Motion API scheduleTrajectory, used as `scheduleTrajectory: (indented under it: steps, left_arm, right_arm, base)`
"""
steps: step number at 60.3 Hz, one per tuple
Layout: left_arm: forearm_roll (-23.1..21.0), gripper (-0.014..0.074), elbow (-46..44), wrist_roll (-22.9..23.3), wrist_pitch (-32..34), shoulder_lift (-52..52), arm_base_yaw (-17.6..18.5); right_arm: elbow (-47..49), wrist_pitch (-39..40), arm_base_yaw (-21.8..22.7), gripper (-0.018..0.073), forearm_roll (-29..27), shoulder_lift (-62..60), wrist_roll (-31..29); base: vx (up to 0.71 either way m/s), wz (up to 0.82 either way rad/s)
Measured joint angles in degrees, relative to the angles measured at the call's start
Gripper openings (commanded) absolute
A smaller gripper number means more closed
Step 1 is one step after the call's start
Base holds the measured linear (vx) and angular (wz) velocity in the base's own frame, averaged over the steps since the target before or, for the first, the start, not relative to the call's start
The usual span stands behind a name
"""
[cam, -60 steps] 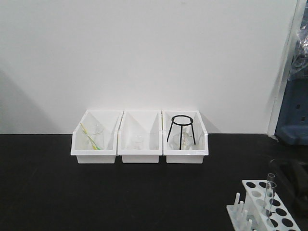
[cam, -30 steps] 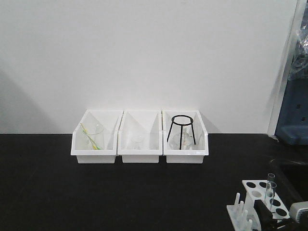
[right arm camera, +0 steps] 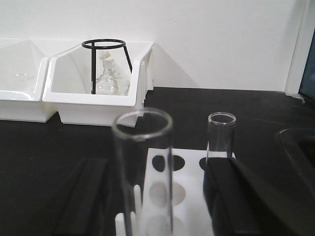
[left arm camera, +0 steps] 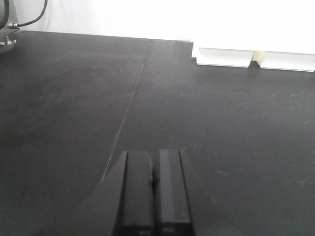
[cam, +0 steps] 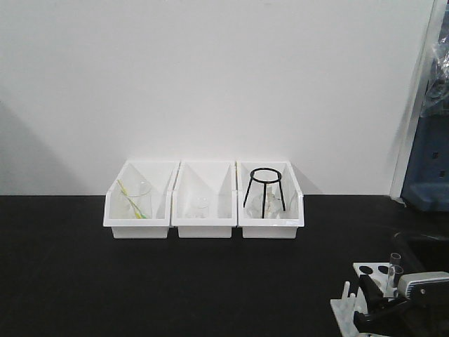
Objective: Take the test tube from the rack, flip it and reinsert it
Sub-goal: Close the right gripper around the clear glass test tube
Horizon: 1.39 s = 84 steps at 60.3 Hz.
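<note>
Since a second ago the right gripper (right arm camera: 157, 167) has advanced over the rack (right arm camera: 165, 194), fingers released astride the near test tube (right arm camera: 142, 162); the left gripper (left arm camera: 153, 172), fingers clenched, hangs above the tabletop (left arm camera: 221, 123).

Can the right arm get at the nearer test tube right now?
Probably yes: the right gripper is open, fingers either side of the nearer test tube standing upright in the rack, nothing between.

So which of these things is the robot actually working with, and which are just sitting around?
In use: near test tube, rack, right gripper open around that tube.
Just there: second tube, three white bins, beaker, black wire stand, left gripper, shut.
</note>
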<state>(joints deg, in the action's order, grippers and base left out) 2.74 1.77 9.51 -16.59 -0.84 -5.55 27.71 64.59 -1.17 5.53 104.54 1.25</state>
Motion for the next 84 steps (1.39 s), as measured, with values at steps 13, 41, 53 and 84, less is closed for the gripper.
scheduleTrajectory:
  steps: [13, 41, 53, 84]
  left_arm:
    - [0.0, -0.0006, 0.0, 0.0, 0.0, 0.0, 0.0]
    - [0.0, -0.0006, 0.0, 0.0, 0.0, 0.0, 0.0]
    - [0.0, -0.0006, 0.0, 0.0, 0.0, 0.0, 0.0]
    - [0.0, -0.0006, 0.0, 0.0, 0.0, 0.0, 0.0]
  right_arm:
    - [0.0, 0.18, 0.0, -0.0015, 0.0, 0.0, 0.0]
    - [4.68, -17.1, 0.0, -0.0012, 0.0, -19.01, 0.24]
    - [13.91, -39.28, 0.0, -0.0012, 0.0, -31.26, 1.34]
    - [17.9, -62.76, -0.18, -0.0008, 43.06, -38.35, -45.26]
  base:
    - [0.0, 0.0]
    - [0.0, 0.0]
    - [0.0, 0.0]
    - [0.0, 0.0]
